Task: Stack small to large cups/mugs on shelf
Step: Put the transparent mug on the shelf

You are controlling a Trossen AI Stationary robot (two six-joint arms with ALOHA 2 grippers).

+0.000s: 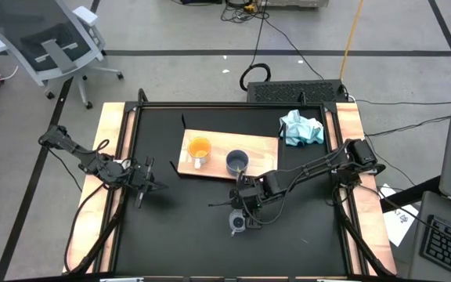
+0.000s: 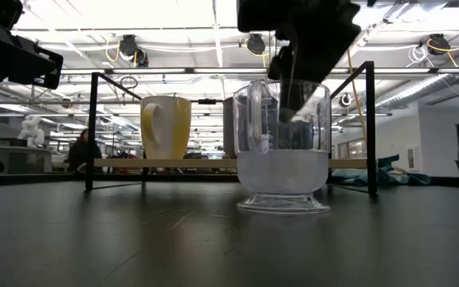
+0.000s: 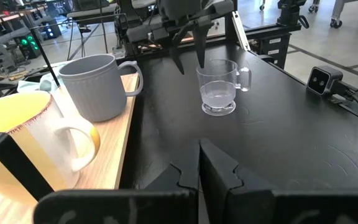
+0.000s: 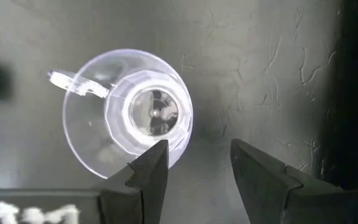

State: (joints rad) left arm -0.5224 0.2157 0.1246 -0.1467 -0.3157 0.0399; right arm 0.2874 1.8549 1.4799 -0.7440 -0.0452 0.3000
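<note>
glass cup [image 1: 236,223] stood upright on the black table [image 1: 186,235], off the shelf [image 1: 261,149]. from left: left gripper [image 1: 149,185] waited clenched; orange mug [image 1: 199,149] and blue-grey mug [image 1: 236,162] sat on the shelf; right gripper [image 4: 197,163] hovered parted over the cup's rim.

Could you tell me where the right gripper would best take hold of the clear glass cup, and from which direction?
Probably by the rim wall, from straight above. The clear glass cup stands upright on the black table, mouth open. The right gripper hangs over it, fingers open, one over the rim, so one could go inside, one outside, away from its handle.
</note>
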